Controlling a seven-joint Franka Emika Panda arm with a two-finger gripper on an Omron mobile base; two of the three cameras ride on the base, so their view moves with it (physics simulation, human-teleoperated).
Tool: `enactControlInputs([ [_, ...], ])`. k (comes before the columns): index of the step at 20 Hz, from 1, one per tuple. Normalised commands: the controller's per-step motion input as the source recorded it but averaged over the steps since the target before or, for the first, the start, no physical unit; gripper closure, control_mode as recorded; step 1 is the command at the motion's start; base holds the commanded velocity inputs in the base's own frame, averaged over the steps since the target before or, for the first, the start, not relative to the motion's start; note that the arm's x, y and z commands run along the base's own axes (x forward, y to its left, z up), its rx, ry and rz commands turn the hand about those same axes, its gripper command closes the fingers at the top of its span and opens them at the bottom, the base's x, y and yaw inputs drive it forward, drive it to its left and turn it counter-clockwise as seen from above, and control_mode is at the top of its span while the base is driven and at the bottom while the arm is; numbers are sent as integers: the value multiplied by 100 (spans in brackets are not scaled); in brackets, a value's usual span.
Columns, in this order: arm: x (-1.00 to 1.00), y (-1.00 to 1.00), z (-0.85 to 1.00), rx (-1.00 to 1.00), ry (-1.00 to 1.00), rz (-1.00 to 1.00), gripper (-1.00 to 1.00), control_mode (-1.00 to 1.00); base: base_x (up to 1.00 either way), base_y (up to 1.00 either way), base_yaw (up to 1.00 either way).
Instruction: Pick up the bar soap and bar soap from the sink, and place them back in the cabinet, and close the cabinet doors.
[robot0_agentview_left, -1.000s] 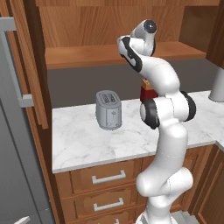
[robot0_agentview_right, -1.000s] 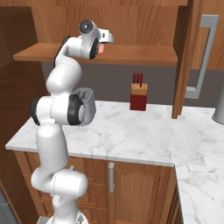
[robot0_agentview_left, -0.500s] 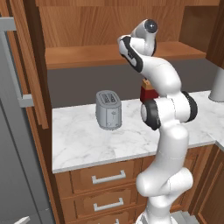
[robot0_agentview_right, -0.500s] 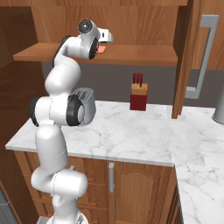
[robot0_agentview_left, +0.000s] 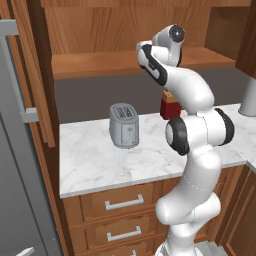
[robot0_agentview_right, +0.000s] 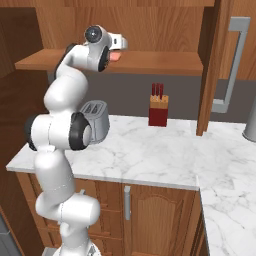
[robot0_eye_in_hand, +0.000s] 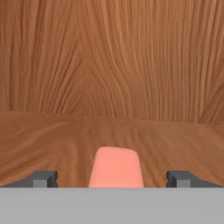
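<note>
Moved slightly since before, claw (robot0_eye_in_hand: 112, 178) spread wide, bar soap (robot0_eye_in_hand: 116, 168) loose between fingertips, on cabinet (robot0_eye_in_hand: 109, 65) shelf.

We see a glossy white arm (robot0_agentview_left: 197, 150) built from rounded, bulbous shell segments, smooth with no visible cables, screws or markings. Joints are dark grey to black: a round black cap at the elbow (robot0_agentview_left: 176, 136), a matching dark disc (robot0_agentview_right: 80, 131) seen from the right base camera, and a black band curving along the upper link (robot0_agentview_left: 154, 65). The top joint has a dark circular end cap (robot0_agentview_right: 93, 34). Gripper (robot0_eye_in_hand: 112, 179): two small dark grey fingertips (robot0_eye_in_hand: 43, 178), blocky and square-edged.
</note>
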Motion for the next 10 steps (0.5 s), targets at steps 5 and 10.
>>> enactControlInputs([
  [5, -57, 0, -1, 0, -13, 0, -100, -100, 0, 0, 0],
  [10, -85, -2, 0, 0, -12, 0, -100, -100, 0, 0, 0],
])
